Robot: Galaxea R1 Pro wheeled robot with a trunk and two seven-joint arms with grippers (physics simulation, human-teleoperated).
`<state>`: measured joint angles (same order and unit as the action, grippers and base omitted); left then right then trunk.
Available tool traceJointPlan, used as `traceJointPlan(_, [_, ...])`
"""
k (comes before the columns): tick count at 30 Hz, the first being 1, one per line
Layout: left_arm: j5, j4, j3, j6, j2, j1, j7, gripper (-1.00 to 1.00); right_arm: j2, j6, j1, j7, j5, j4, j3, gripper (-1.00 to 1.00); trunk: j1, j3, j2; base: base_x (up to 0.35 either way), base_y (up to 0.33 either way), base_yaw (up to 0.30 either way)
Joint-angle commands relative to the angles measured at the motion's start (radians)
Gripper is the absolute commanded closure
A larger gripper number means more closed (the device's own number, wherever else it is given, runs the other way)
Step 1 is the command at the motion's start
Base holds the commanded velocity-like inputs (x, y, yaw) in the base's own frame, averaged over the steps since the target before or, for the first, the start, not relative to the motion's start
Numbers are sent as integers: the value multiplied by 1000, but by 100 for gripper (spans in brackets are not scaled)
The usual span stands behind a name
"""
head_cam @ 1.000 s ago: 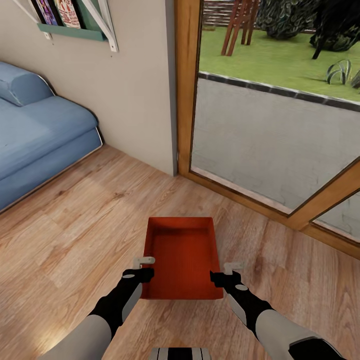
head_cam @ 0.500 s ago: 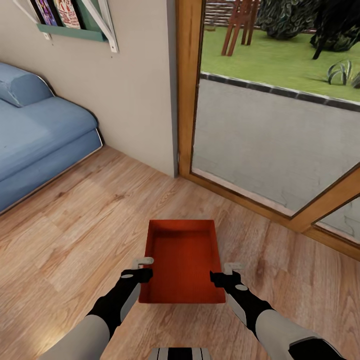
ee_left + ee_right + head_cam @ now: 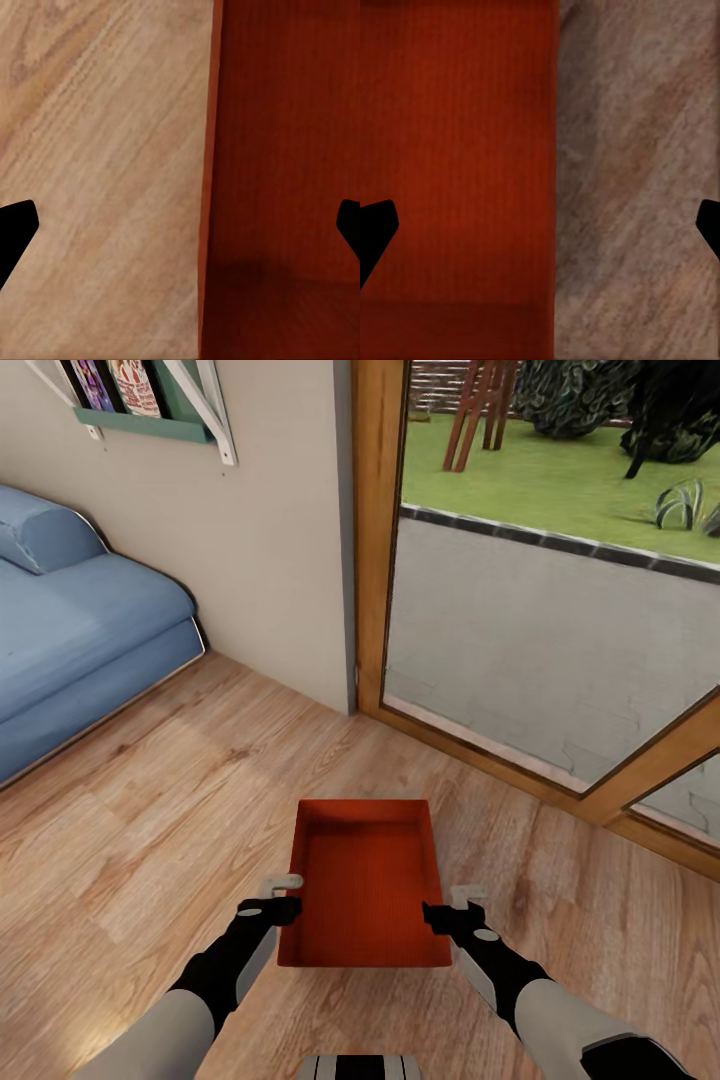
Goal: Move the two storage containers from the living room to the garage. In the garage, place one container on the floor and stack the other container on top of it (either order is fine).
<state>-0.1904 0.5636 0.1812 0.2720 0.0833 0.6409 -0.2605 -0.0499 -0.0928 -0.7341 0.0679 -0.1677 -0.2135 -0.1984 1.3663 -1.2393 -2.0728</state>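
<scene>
Nearest the robot, the left gripper (image 3: 283, 897) and the right gripper (image 3: 455, 905) are seen straddling the two long walls of one storage container (image 3: 364, 882), one at each side near its close end. In both wrist views the jaws stand spread, one finger inside the bin and one outside over the planks, with a wall rim (image 3: 208, 187) running between them; nothing is clamped yet.

The container is seen over the light wood floor (image 3: 150, 810) of the living room, just short of a glazed door frame (image 3: 372, 530); whether it rests there cannot be told.

Judged best practice: both sets of jaws should be closed together on the walls at matching depth, and the bin kept level when raised.

Farther off, a blue sofa (image 3: 70, 630) and a wall shelf (image 3: 150, 405) are noted.
</scene>
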Motion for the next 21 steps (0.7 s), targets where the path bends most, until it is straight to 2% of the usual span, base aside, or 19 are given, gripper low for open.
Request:
traceJointPlan(1, [-11,2,7,4,-2,0,-9,-100,0,-4,-1,5,-10,1,-9,-100,0,-1,0,0,0,0])
traceJointPlan(21, [-11,1,6,-6,1,0,-14,-100,-4,-2,-1,5,-10,2,-8,-100,0,-1,0,0,0,0])
